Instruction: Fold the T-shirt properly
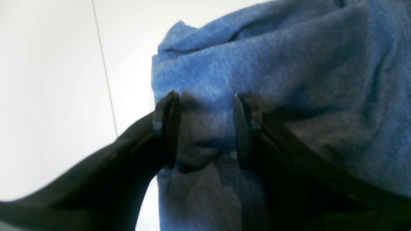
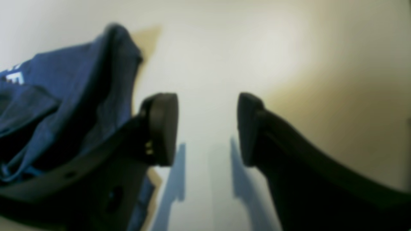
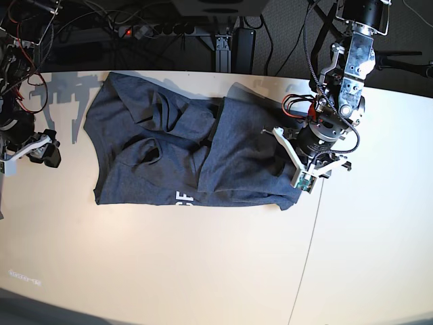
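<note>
The blue-grey T-shirt [image 3: 183,149] lies crumpled across the back of the table, with folds bunched in its middle and a bit of white lettering [image 3: 183,198] at its front edge. My left gripper [image 3: 298,166] is at the shirt's right end. In the left wrist view it [image 1: 205,131] is open, its pads spread right over the fabric [image 1: 273,64] near the shirt's edge. My right gripper [image 3: 51,153] is off the shirt's left side. In the right wrist view it [image 2: 205,128] is open and empty over bare table, with the shirt [image 2: 64,96] to its left.
The table [image 3: 203,264] is pale, with a seam [image 3: 308,237] running front to back under the left arm. Cables and power strips [image 3: 155,30] lie behind the back edge. My wired right arm is at the far left.
</note>
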`<state>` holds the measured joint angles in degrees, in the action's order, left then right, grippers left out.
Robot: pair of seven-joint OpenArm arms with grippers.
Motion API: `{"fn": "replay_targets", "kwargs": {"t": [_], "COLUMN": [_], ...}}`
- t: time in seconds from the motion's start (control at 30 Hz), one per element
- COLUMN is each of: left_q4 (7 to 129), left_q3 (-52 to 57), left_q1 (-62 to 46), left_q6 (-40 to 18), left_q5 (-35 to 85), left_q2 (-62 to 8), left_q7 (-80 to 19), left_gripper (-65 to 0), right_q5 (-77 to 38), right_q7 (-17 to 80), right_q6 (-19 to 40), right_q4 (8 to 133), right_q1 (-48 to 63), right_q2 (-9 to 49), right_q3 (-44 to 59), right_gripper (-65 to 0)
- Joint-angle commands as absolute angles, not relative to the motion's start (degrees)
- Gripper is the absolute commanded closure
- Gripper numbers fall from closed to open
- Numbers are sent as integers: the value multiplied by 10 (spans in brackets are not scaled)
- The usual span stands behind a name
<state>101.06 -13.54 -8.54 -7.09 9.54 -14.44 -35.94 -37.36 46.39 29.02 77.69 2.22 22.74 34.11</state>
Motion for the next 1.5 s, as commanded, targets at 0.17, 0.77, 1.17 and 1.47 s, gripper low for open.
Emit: {"fn": "replay_targets", "kwargs": {"t": [0.17, 0.77, 1.17, 1.47], "left_q4": [1019, 1019, 1019, 1019], "left_q3": [-134, -134, -134, -123], "left_q1": [-78, -77, -78, -78], "left_q6": [-67, -67, -67, -70], "left_q5": [96, 96, 102, 121], "left_q2": [-146, -146, -164, -172], "left_q7": [-345, -335, -342, -356], "left_gripper": [-269, -269, -269, -269], "right_q5": [-430, -403, -358, -268], "right_q7": [524, 540, 540, 462], "right_q6": [304, 304, 303, 303], "right_q4": [716, 703, 703, 703], "right_q1": [-12, -15, -14, -14], "right_q2": [239, 211, 197, 200], "right_q3": [334, 135, 125, 125], "right_gripper": [-309, -308, -146, 0]}}
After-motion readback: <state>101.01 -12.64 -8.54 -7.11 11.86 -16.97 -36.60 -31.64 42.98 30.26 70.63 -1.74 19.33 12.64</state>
